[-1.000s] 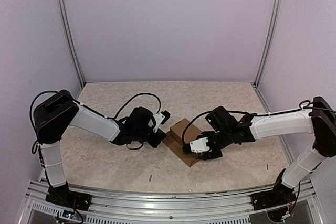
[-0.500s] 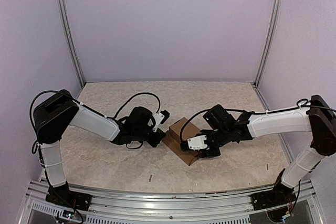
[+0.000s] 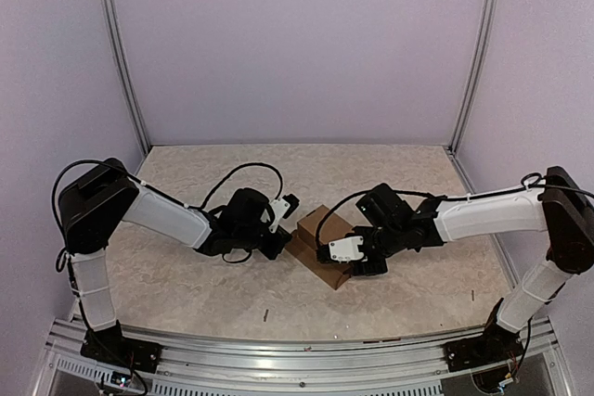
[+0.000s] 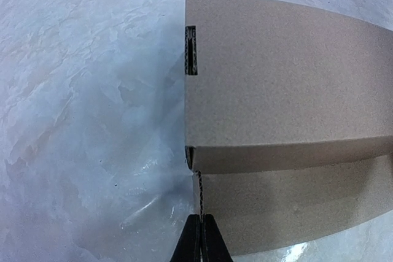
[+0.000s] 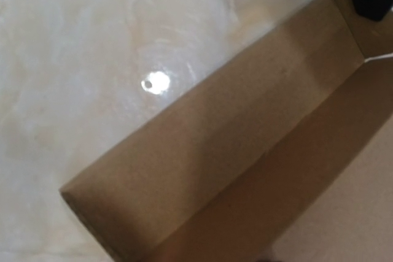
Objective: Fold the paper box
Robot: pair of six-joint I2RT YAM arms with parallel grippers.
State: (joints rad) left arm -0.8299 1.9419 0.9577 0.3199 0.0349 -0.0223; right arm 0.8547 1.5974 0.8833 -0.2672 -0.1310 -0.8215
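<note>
**Q:** What is seen nearest?

**A:** An aluminium rail (image 3: 278, 359) is seen along the near edge with both arm bases bolted to it. The marbled tabletop (image 3: 186, 294) is spread beyond it.

**Q:** Where is the paper box placed?

**A:** The paper box (image 3: 314, 229) is set at the middle of the tabletop, turned corner-on, between the two arms. A flat upper panel is seen folded over its side wall.

**Q:** How is it being handled?

**A:** The left end effector (image 4: 201, 240) is clenched tight at the box's left side, with a thin cardboard edge pinched between its fingertips. The right end effector (image 3: 351, 264) is laid against the box's right near part. Whether it is clenched or released cannot be told, because its fingers are hidden.

**Q:** And farthest back?

**A:** A plain lilac back wall (image 3: 297, 44) is seen.
</note>
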